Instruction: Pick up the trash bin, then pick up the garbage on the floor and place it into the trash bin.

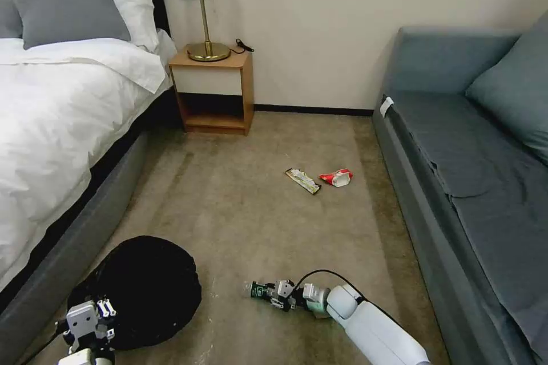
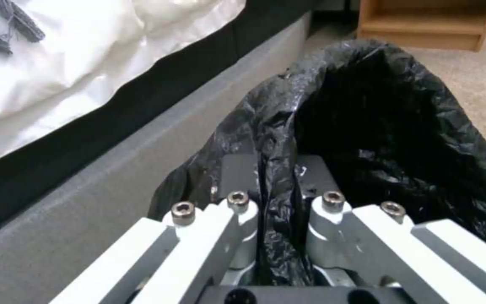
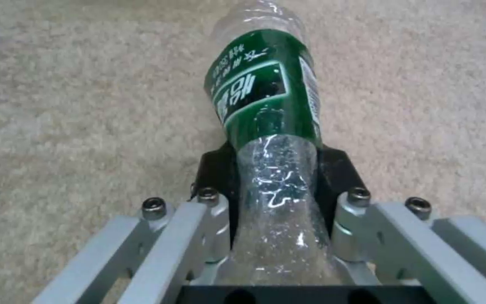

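1. Right gripper (image 3: 274, 177) is clamping the clear bottle (image 3: 268, 97) with the green label; black pads (image 3: 215, 169) are pressing both sides of the clear body just behind the label.
2. Bottle is sticking out straight ahead of the fingers, lying low over the carpet (image 3: 74, 105); whether it is touching the floor is hard to tell.
3. Its neck end is running back between the finger links and is getting cut off at the gripper body.
4. Left gripper (image 2: 276, 177) is pinching the black bag (image 2: 378, 118) folded over the rim of the trash bin (image 1: 145, 282), fingers nearly together with only plastic between them.
5. Bin opening is gaping ahead of the left fingers; inside is too dark to make out.
6. Flat wrapper (image 1: 302, 181) and red-and-white packet (image 1: 336, 177) are lying well ahead of the right gripper, just beside each other.
7. Bed (image 1: 63, 114) is sitting beside the bin.
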Robot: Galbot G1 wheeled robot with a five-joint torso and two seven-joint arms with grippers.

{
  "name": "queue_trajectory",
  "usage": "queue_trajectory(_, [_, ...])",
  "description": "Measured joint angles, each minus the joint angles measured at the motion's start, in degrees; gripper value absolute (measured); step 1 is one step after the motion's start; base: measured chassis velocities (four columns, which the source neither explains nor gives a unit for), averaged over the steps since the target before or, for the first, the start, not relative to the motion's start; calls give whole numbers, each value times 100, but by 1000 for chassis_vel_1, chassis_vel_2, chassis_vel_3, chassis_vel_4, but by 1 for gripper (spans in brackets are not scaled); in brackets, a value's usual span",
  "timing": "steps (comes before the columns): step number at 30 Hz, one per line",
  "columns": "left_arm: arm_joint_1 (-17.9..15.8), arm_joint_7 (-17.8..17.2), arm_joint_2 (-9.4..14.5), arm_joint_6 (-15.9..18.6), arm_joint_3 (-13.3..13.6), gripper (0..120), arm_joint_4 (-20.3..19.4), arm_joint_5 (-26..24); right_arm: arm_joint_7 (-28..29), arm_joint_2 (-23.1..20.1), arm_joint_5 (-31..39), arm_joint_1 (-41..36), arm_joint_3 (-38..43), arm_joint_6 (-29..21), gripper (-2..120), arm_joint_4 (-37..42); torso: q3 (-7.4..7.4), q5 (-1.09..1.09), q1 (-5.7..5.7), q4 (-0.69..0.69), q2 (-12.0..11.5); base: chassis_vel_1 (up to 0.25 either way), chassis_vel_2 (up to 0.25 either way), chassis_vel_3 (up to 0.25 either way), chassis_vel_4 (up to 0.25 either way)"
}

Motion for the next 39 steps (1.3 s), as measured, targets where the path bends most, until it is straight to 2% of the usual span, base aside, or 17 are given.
queue_trajectory(7, [55, -6, -27, -312, -9, 6, 131, 124, -13, 97, -43, 56, 402, 120, 21, 23, 0, 0, 0, 0, 0, 0, 0, 0, 0])
queue_trajectory(10, [117, -10, -43, -466, 2, 6, 133, 212, -34, 229, 94, 228, 874, 131, 21, 10, 0, 0, 0, 1, 0, 0, 0, 0, 0])
queue_trajectory(20, [267, -23, -32, -766, -145, 6, 20, 311, -48, 341, 415, 506, 1797, 161, 21, -111, 0, 0, 0, 0, 0, 0, 0, 0, 0])
queue_trajectory(25, [209, -26, -23, -871, -179, 6, 145, 358, -19, 377, 554, 648, 2155, 211, 21, -145, 0, -1, 0, 0, 0, 0, 0, 0, 0])
queue_trajectory(30, [162, -26, -25, -955, -148, 6, 226, 485, 65, 385, 730, 633, 2195, 221, 21, 41, 0, 0, 0, 0, 0, 0, 0, 0, 0])
queue_trajectory(39, [13, -9, -24, -993, -6, 6, 418, 615, 672, 426, 1392, 297, 1637, 102, 21, 1254, 0, -1, 0, 0, 0, 0, 0, 0, 0])
